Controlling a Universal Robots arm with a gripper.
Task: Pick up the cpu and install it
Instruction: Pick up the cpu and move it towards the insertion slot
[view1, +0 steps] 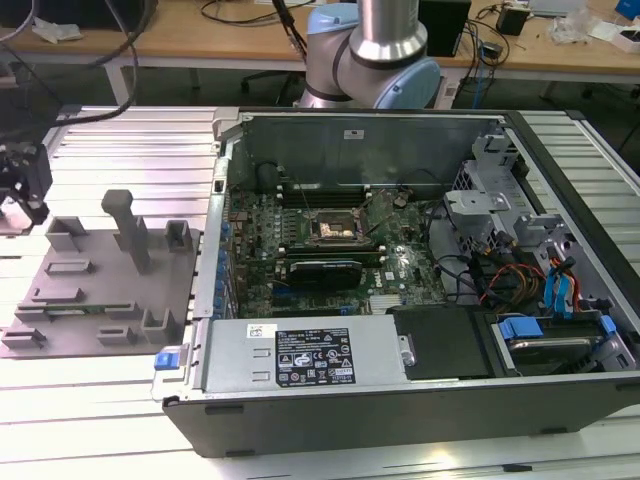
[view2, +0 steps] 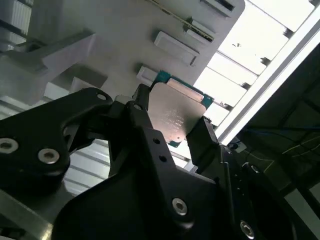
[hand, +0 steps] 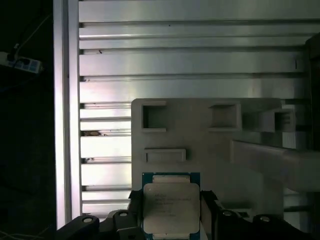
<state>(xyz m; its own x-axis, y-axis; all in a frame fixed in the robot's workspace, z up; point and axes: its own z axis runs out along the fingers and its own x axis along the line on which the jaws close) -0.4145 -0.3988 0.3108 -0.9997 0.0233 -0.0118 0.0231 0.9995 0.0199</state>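
Observation:
The cpu (hand: 171, 207), a small square chip with a pale metal top and a blue-green edge, sits between the two black fingers of my gripper (hand: 171, 212). The fingers press on its two opposite sides, so the gripper is shut on it. In the second wrist view the cpu (view2: 176, 114) shows in the gripper (view2: 175, 122), over the grey plastic plate (view2: 150, 30). In the exterior view the gripper (view1: 22, 185) hangs at the far left, over the left end of that plate (view1: 100, 300). The dark socket (view1: 335, 228) lies on the green motherboard (view1: 400, 265) inside the open computer case.
Upright pegs (view1: 125, 225) rise from the grey plate. The case wall (view1: 215, 210) stands between the plate and the motherboard. A power supply (view1: 305, 355) fills the case front, with drive cages and cables (view1: 520, 270) on the exterior view's right. The arm's base (view1: 375, 55) is behind the case.

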